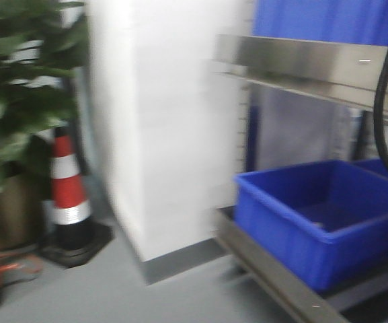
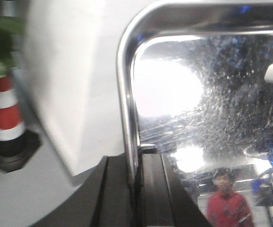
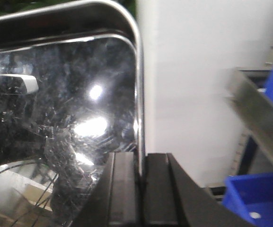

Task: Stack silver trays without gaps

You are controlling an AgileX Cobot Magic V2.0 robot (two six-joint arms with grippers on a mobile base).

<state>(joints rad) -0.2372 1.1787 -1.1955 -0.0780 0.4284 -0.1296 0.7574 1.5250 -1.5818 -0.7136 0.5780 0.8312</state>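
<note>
A mirror-shiny silver tray (image 2: 198,109) fills the left wrist view; my left gripper (image 2: 135,165) is shut on its left rim, one black finger (image 2: 117,194) outside and one inside. The same tray (image 3: 56,94) fills the right wrist view, where my right gripper (image 3: 140,165) is shut on its right rim. The tray is held up in the air between both arms. Neither the tray nor the grippers show in the front view. No other silver tray is in view.
A steel rack (image 1: 301,67) stands at right with blue bins (image 1: 321,215) on its lower shelf. A white pillar (image 1: 167,134) is ahead, with a red-and-white cone (image 1: 69,195) and a plant (image 1: 19,87) at left. A black cable (image 1: 382,94) hangs at the right.
</note>
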